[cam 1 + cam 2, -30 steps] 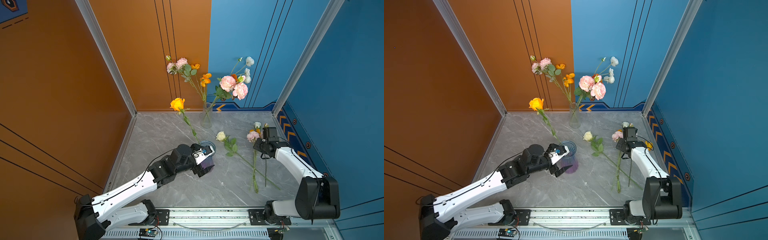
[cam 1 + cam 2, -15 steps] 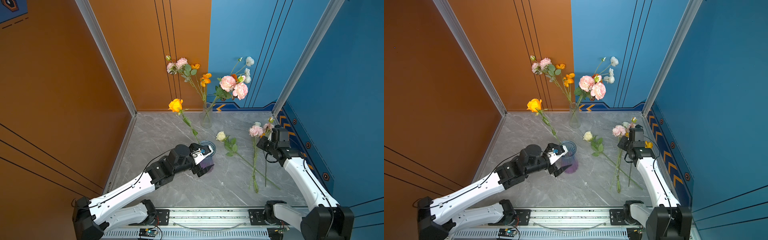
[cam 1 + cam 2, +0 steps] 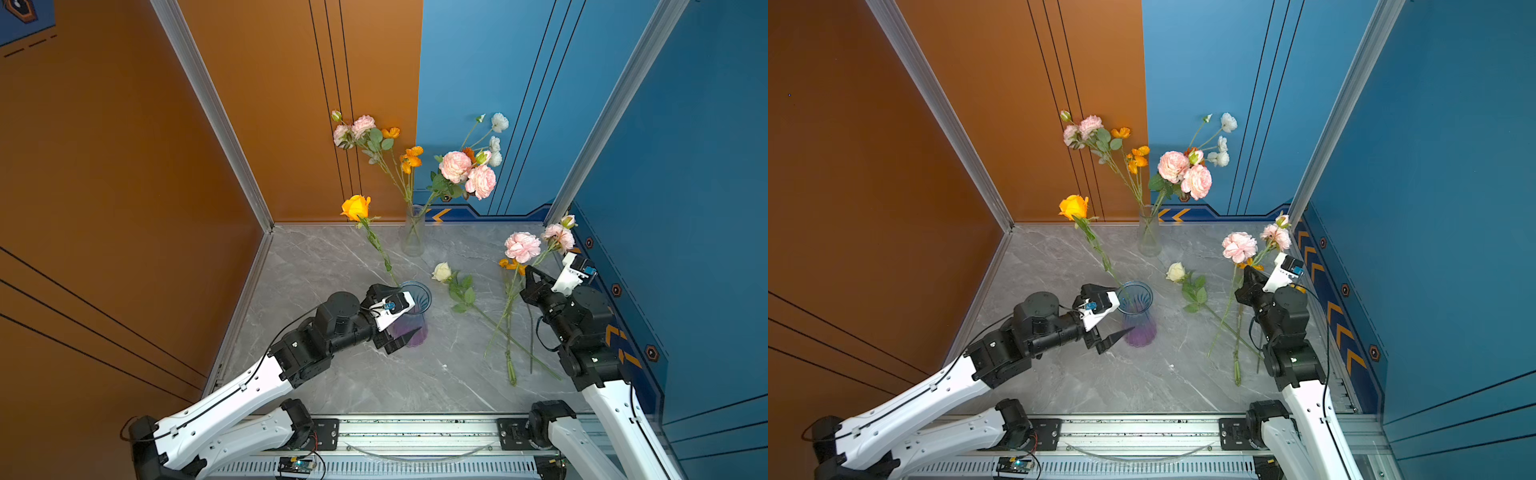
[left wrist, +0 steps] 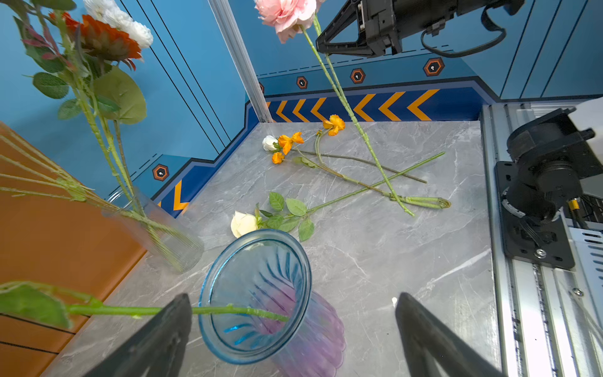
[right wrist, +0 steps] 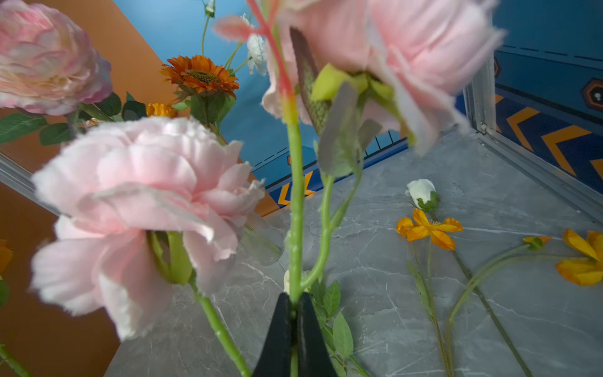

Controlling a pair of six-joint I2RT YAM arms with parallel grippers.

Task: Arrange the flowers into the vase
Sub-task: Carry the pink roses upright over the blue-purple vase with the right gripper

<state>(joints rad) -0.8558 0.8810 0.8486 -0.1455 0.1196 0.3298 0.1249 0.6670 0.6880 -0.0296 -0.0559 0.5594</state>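
While left pincer spreads flanking vase, right pincer pinches pink flower stem, blooms beyond tips.

Both top views show you the whole table from high above its near edge; the left wrist camera faces right, the right wrist camera far-left, both low, sharing the loose orange flowers.

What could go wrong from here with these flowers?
The pink flowers' stem, pinched in the right end effector, crosses the cream rose's stem on the table; lifting may drag it.
The yellow rose leans far out of the blue vase that the open left end effector straddles; a nudge could tip it.
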